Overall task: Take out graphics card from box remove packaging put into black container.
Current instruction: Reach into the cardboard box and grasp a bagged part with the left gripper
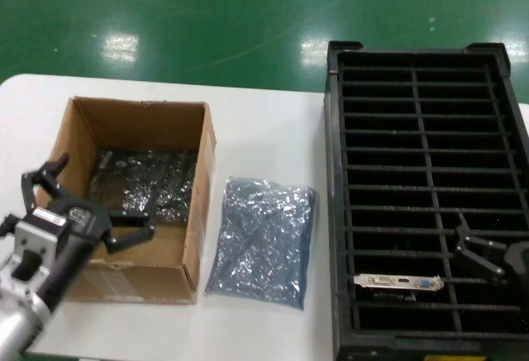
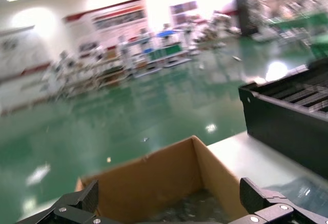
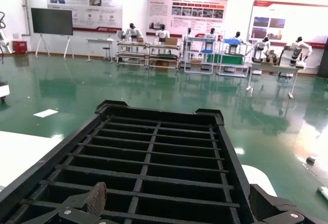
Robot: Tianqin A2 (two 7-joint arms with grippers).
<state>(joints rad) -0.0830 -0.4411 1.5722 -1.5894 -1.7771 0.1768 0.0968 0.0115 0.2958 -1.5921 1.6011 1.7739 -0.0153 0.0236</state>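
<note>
Desk [image 1: 264, 138]: white surface carrying every item; green floor beyond its far edge.
Black container [image 1: 426, 204]: large ribbed crate at the desk's right edge, thin ribs splitting it into narrow slots in two columns.
Box [image 1: 132, 204]: brown corrugated cardboard, open-topped, near the desk's left edge; crinkly silver-grey bagged contents lie on its floor.
Packaging [image 1: 263, 241]: shiny silver-grey translucent bag, rectangular and wrinkled, lying flat on the desk between the box and the black container, just beside the box wall.
Graphics card [image 1: 398, 282]: standing in a slot of the left column near the container's front edge; its long silver end bracket faces up, showing ports, one blue.
Left gripper [image 1: 87, 200]: over the near-left part of the box, fingers spread wide, nothing between them.
Right gripper [image 1: 483, 254]: over the right column near the container's front, just right of the card, fingers parted and empty.
</note>
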